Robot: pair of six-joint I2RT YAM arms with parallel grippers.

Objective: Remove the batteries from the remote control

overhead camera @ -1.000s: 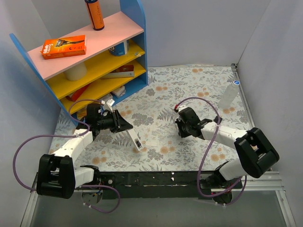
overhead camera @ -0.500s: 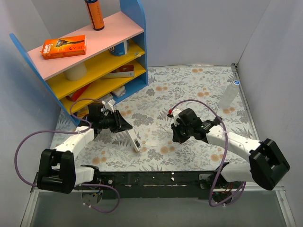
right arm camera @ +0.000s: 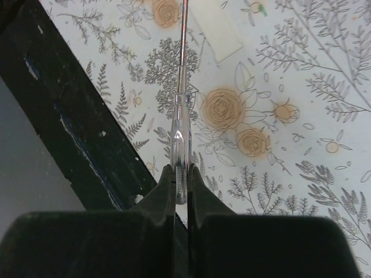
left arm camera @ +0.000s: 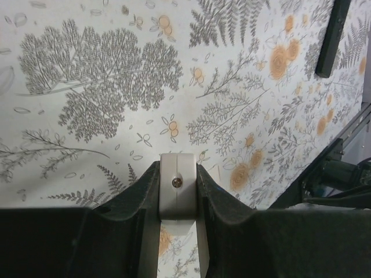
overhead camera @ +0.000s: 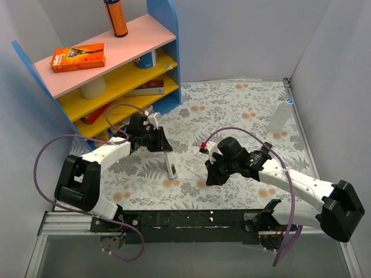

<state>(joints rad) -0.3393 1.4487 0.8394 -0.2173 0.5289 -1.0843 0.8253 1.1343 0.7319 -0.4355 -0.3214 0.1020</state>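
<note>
A slim white remote control (overhead camera: pixel 169 162) is held slanted over the flowered table, with a dark opening near its lower end. My left gripper (overhead camera: pixel 157 142) is shut on its upper end. In the left wrist view, the fingers (left arm camera: pixel 178 174) clamp the remote's white end (left arm camera: pixel 177 188), which has a small screw in it. My right gripper (overhead camera: pixel 210 177) is shut on a thin tool with a clear handle (right arm camera: pixel 181 124). Its metal shaft points away over the table, right of the remote. The batteries are not visible in any view.
A blue, yellow and pink shelf unit (overhead camera: pixel 116 75) holding boxes stands at the back left. A white bottle (overhead camera: pixel 279 116) stands near the right wall. The black rail (overhead camera: pixel 191 219) runs along the near edge. A pale flat rectangle (right arm camera: pixel 217 35) lies beyond the tool.
The left gripper has moved right with the remote, which now slants more steeply. The right arm has swung left and toward the near edge, carrying the thin tool.
</note>
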